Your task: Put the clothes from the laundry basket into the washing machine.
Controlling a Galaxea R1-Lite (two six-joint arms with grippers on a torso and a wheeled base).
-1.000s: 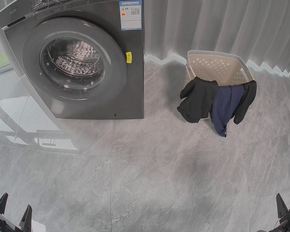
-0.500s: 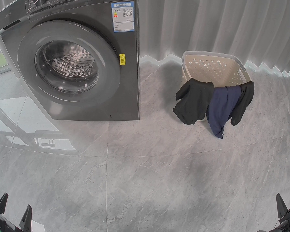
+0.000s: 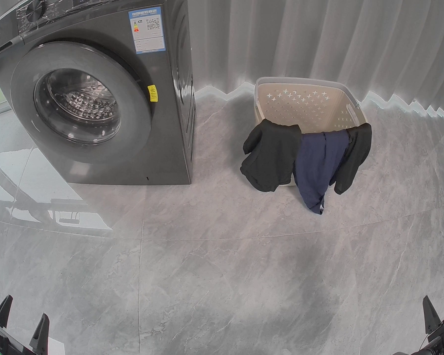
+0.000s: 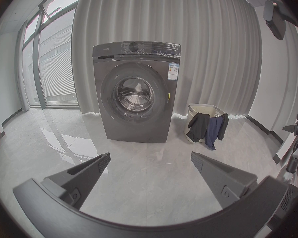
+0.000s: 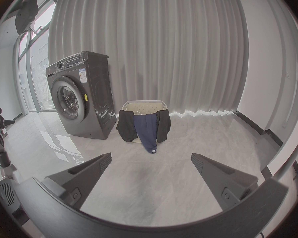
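We see a glossy floor [image 3: 241,282] of large grey marble-look tiles across the lower frame of the head view. A pale pleated curtain [image 3: 320,30] hangs along the upper right, and its hem meets the floor. At the left edge, daylight [image 3: 39,168] mirrors on the tiles. The wrist views show tall windows [image 4: 54,60] and a white wall [image 5: 271,66] with dark skirting [image 5: 255,123].

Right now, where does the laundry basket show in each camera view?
Head view: laundry basket right of centre, beside the washing machine.
Left wrist view: laundry basket far across the floor, next to the washing machine.
Right wrist view: laundry basket near the middle, beside the washing machine.
Shared landmark: the washing machine.
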